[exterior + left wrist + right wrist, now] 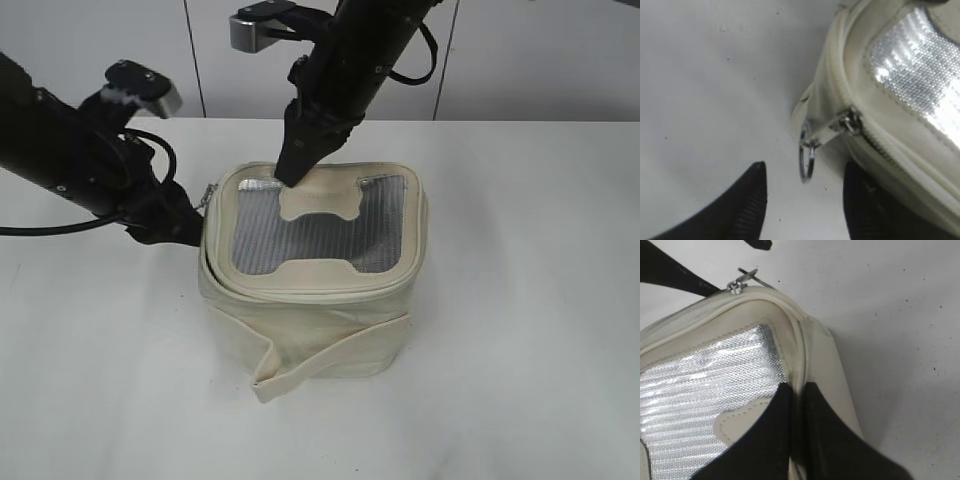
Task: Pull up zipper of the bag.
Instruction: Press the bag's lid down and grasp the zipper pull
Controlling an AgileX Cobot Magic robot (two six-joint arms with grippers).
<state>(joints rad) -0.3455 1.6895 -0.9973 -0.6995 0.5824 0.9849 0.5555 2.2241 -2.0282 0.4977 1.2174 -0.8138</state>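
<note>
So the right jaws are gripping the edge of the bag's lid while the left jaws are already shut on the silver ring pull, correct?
Not quite. The left gripper is open: in the left wrist view the ring pull hangs free between its jaws. The right gripper does grip the bag lid's edge.

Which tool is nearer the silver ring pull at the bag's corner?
Left. The left tool is open with the ring pull hanging just ahead of its gap. The right tool is shut, gripping the bag lid's edge farther along.
</note>
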